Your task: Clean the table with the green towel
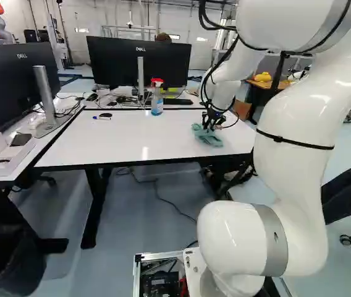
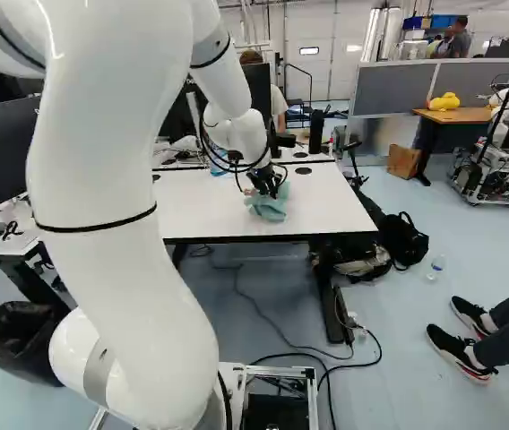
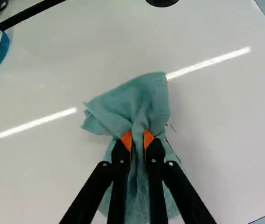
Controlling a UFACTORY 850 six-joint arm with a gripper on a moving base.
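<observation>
In the left base view my gripper (image 1: 210, 122) is low over the right part of the white table (image 1: 132, 137). The green towel (image 1: 209, 135) lies bunched beneath it on the tabletop; it also shows at the right base view's table, the towel (image 2: 270, 204) under the fingers. Seen from the wrist, the gripper (image 3: 138, 140) is shut on the towel (image 3: 139, 100), with a fold pinched between the orange pads. Part of the cloth spreads ahead of the fingers and part lies under them.
A spray bottle (image 1: 157, 99) stands near the table's back edge. Left of it lies a marker (image 1: 102, 117) by a small black object. Monitors (image 1: 139, 60) stand behind and at the left. A black round disc (image 2: 303, 170) is on the tabletop beyond the towel.
</observation>
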